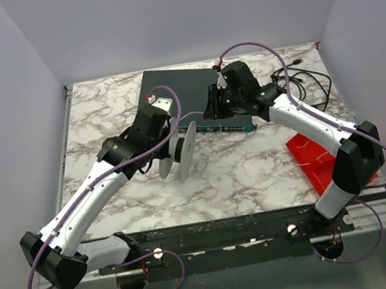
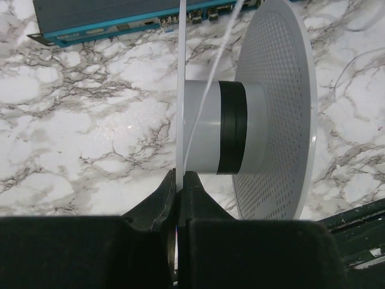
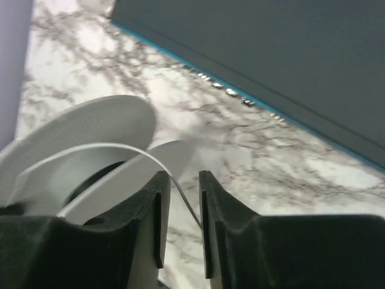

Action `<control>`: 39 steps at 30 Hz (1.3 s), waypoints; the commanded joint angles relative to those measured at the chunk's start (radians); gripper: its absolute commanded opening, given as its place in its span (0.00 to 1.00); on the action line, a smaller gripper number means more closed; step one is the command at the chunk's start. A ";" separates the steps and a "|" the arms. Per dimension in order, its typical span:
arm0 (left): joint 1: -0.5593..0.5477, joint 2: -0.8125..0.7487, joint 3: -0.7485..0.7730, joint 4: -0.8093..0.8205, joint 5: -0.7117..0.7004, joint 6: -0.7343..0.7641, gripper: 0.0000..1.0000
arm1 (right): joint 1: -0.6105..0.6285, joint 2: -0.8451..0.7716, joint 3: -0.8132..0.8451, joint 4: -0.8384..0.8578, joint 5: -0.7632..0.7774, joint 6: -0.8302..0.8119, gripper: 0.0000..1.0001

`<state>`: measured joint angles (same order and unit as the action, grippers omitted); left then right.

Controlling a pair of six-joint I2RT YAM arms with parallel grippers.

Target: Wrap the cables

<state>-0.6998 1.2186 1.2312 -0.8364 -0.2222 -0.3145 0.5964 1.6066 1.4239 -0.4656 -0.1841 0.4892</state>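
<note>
left gripper (image 2: 178, 180): clamped tight on the spool's (image 2: 210, 126) thin near flange
right gripper (image 3: 183, 180): jaws only a crack apart
white wire (image 3: 120, 146): comes off the spool hub, arcs over, drops into the right gripper's gap
spool spot: flanges upright, over the marble table (image 1: 99, 115), near the network switch (image 1: 183, 87)

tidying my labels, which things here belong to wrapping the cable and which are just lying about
In the job: thin white wire; spool it leads to; left gripper clamping the spool's flange; right gripper, jaws apart around the wire.
Lying about: network switch; black cords; red object.
</note>
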 commanded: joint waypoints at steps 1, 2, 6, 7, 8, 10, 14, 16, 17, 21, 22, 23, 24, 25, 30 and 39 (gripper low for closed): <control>0.002 -0.065 0.091 -0.031 -0.038 0.017 0.00 | 0.006 0.032 -0.014 0.031 0.203 -0.035 0.45; 0.002 -0.070 0.106 -0.042 -0.042 0.017 0.00 | 0.006 0.032 -0.020 0.045 0.204 -0.033 0.54; 0.003 -0.086 0.186 -0.086 -0.063 0.011 0.00 | 0.006 -0.011 -0.088 0.159 0.211 -0.046 0.73; 0.003 -0.088 0.209 -0.097 -0.070 0.007 0.00 | 0.005 -0.027 -0.116 0.189 0.221 -0.050 0.75; 0.003 -0.087 0.236 -0.110 -0.076 0.004 0.00 | 0.001 -0.048 -0.150 0.228 0.233 -0.049 0.78; 0.002 -0.081 0.287 -0.137 -0.093 -0.006 0.00 | -0.025 -0.083 -0.207 0.268 0.234 -0.023 0.79; 0.004 -0.067 0.368 -0.166 -0.098 -0.020 0.00 | -0.080 -0.177 -0.355 0.361 0.216 0.043 0.83; 0.004 -0.057 0.401 -0.179 -0.097 -0.024 0.00 | -0.085 -0.220 -0.420 0.401 0.203 0.053 0.84; 0.005 -0.052 0.418 -0.183 -0.093 -0.025 0.00 | -0.085 -0.241 -0.449 0.413 0.195 0.060 0.85; 0.005 -0.029 0.465 -0.190 -0.082 -0.028 0.00 | -0.085 -0.332 -0.562 0.456 0.221 0.073 0.89; 0.006 -0.026 0.477 -0.191 -0.079 -0.029 0.00 | -0.086 -0.350 -0.586 0.488 0.214 0.062 0.91; 0.005 -0.021 0.486 -0.193 -0.075 -0.031 0.00 | -0.087 -0.364 -0.603 0.494 0.198 0.050 0.91; 0.005 -0.017 0.500 -0.196 -0.070 -0.031 0.00 | -0.086 -0.379 -0.624 0.502 0.159 0.035 0.92; 0.006 -0.011 0.511 -0.198 -0.066 -0.032 0.00 | -0.084 -0.395 -0.649 0.528 0.124 0.016 0.92; 0.014 0.019 0.565 -0.213 -0.037 -0.040 0.00 | -0.081 -0.488 -0.830 0.667 0.057 0.002 0.90; 0.048 0.030 0.599 -0.214 0.035 -0.041 0.00 | 0.004 -0.398 -0.882 0.768 0.102 -0.061 0.89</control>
<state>-0.6670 1.2514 1.7737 -1.0935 -0.2325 -0.3435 0.5552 1.1423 0.5289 0.1978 -0.1139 0.4816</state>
